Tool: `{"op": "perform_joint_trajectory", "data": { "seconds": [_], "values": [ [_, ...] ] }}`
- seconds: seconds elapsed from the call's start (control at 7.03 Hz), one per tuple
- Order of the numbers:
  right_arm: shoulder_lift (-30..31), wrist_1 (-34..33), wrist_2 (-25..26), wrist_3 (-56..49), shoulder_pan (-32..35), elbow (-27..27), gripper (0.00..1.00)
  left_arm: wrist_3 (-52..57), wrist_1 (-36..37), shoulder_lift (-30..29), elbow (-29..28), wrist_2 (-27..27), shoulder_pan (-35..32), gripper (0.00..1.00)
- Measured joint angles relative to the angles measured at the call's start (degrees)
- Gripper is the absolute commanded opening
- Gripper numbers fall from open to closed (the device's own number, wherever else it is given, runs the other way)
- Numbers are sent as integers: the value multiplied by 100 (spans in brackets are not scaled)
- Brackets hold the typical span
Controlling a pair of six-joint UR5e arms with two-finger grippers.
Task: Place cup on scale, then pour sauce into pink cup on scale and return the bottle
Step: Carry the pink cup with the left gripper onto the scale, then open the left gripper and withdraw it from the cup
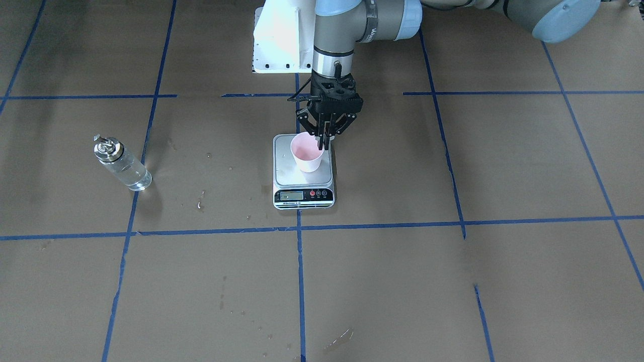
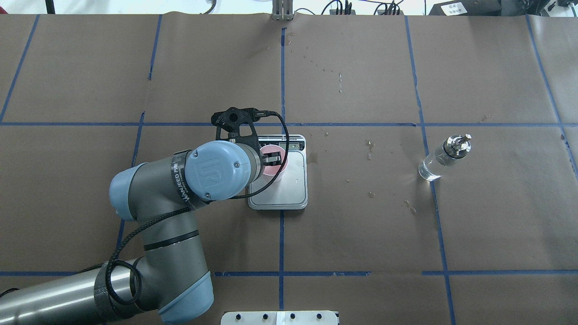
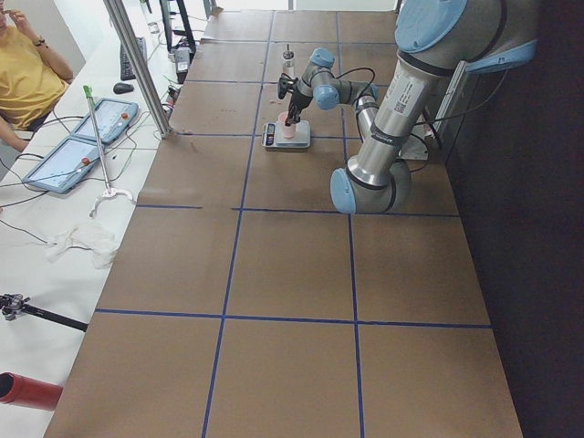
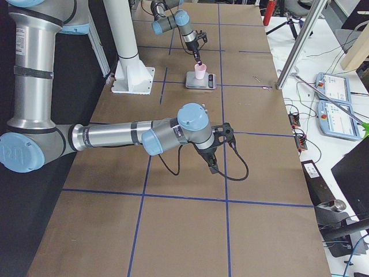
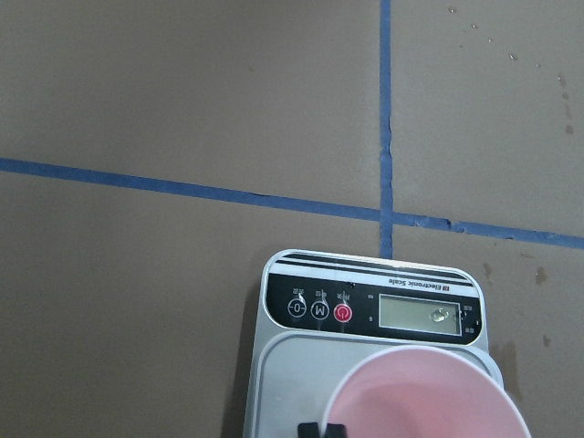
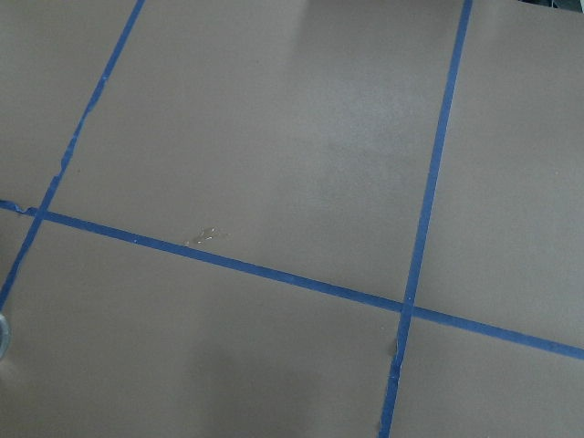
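Observation:
The pink cup (image 1: 307, 156) stands upright on the scale (image 1: 287, 173), near its middle. My left gripper (image 1: 324, 145) comes down from above and is shut on the cup's rim, one finger inside and one outside. The overhead view shows the same grip (image 2: 272, 159) on the cup (image 2: 271, 169). The left wrist view shows the cup's rim (image 5: 429, 401) and the scale's black strip (image 5: 365, 310). The bottle (image 1: 122, 163) stands alone, far from the scale, with clear liquid inside (image 2: 445, 158). My right gripper (image 4: 214, 167) hovers over bare table; it is open.
The table is covered in brown paper with a grid of blue tape lines (image 1: 299, 229). Small wet spots (image 2: 370, 146) lie between the scale and the bottle. The robot's white base plate (image 1: 282, 40) is behind the scale.

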State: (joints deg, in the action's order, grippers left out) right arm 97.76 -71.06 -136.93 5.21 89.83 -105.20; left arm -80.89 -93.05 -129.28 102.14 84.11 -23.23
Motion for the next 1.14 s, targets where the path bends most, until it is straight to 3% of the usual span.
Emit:
{"op": "perform_joint_trajectory", "data": {
  "seconds": [0.14, 0.28, 0.57, 0.85, 1.14],
  "values": [
    [3, 0, 0, -1, 0, 0, 100, 0, -16, 0, 4, 0, 2, 81],
    [4, 2, 0, -2, 0, 0, 100, 11, -29, 5, 16, 0, 2, 100],
    [-1, 5, -12, -1, 0, -12, 100, 199, 0, 66, 196, 18, -21, 100],
    [-2, 6, -270, 14, 0, -36, 100, 1032, 137, 505, 1023, 103, -231, 100],
    [-8, 5, -462, 258, -45, -182, 100, 2229, 328, 1320, 1944, 691, -937, 100]
  ]
}}
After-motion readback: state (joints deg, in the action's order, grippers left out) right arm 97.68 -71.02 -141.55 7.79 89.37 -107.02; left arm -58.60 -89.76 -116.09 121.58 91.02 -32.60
